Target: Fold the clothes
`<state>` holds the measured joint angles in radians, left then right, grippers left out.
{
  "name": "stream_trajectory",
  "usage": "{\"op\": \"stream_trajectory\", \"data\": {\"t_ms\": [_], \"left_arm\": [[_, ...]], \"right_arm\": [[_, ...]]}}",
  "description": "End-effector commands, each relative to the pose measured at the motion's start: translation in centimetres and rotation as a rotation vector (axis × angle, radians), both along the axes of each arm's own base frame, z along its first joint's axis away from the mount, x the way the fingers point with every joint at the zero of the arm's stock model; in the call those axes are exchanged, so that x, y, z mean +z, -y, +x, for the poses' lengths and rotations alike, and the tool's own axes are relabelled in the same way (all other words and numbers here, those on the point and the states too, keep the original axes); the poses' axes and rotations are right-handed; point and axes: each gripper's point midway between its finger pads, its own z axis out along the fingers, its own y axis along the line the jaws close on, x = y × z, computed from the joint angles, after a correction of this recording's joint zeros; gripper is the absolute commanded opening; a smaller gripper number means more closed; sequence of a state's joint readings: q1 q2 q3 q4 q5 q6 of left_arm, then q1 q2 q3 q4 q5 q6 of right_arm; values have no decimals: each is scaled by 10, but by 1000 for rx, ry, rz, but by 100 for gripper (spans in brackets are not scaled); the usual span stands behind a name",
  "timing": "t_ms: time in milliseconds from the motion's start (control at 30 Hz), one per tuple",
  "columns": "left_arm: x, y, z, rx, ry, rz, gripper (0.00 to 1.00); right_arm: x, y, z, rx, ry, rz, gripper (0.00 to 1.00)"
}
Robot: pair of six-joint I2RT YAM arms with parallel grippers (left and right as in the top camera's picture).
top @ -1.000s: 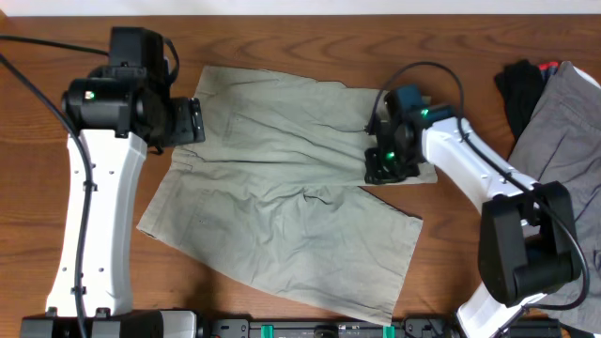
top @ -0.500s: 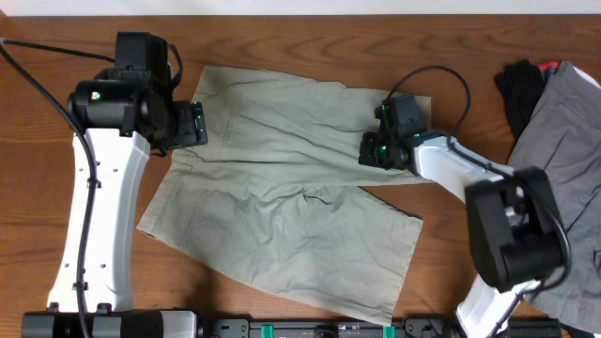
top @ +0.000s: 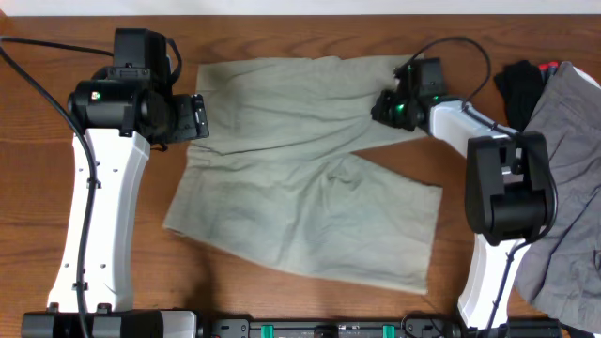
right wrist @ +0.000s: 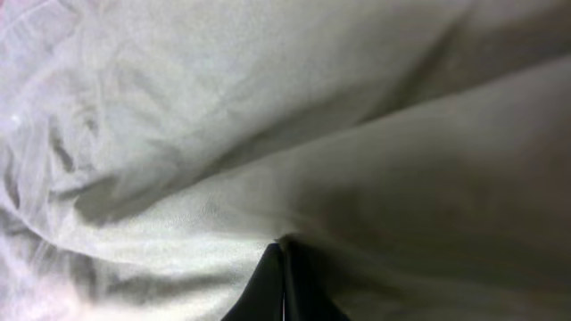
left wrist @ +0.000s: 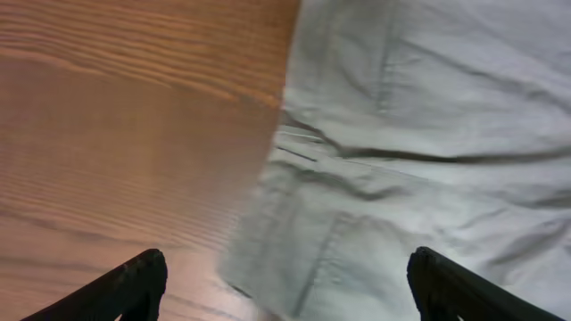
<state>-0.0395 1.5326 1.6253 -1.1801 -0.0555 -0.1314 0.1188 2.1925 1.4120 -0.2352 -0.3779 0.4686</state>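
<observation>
Shorts (top: 300,188) shifted right — right claw (right wrist: 284,267) clamps upper leg.

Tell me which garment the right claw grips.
The pale green shorts, spread mid-table; the grey garment and black cloth lie apart at the right edge.

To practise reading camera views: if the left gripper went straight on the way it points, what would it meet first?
Probably the shorts: the open left gripper points at their edge, with bare table just beside. How far off is unclear.

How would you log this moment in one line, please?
left gripper: open, above shorts edge | right gripper: shut on shorts | shorts: unfolded
</observation>
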Motion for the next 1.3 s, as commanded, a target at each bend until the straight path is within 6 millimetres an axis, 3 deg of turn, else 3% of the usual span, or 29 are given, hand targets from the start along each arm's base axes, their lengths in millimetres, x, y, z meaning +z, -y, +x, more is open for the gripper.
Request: {"op": "stream_trajectory", "data": {"t_ms": [0,100,133,167,233,367,467,600,700,767,833,967,1100,1267], "left_arm": [[-3,-1,0,6,-6,-2,90],[-3,-1,0,7,-6,-2,91],[-3,-1,0,6,-8,-2,92],[-3,-1,-1,6,-10,-2,92],[-4,-1,-4,6,-26,-1,96],[-7,-1,-13,6,-59,1,98],[-5,-1,-22,7,-81,1,100],[0,-6,-49,69,-129,1,86],[5,-15,-71,177,-154,20,87],[4,-15,-84,226,-169,9,93],[-4,-16,-93,258,-184,1,100],[-45,-10,-106,298,-252,-34,98],[-103,9,-113,312,-332,-142,98],[-156,15,-120,402,-363,-190,98]], "right_arm": [[-17,34,19,-36,9,-110,4],[10,36,40,-27,69,-105,5],[20,34,45,8,92,-101,10],[32,32,47,51,112,-98,26],[54,32,47,102,123,-91,37],[109,39,34,180,140,-73,40],[159,44,13,227,182,-60,41],[226,50,-28,255,239,-99,44],[261,55,-60,238,247,-133,47],[280,58,-86,228,242,-152,50],[291,61,-109,219,219,-168,53],[291,62,-155,220,105,-167,59],[271,64,-188,226,-60,-156,59],[235,68,-202,226,-180,-170,58]]}}
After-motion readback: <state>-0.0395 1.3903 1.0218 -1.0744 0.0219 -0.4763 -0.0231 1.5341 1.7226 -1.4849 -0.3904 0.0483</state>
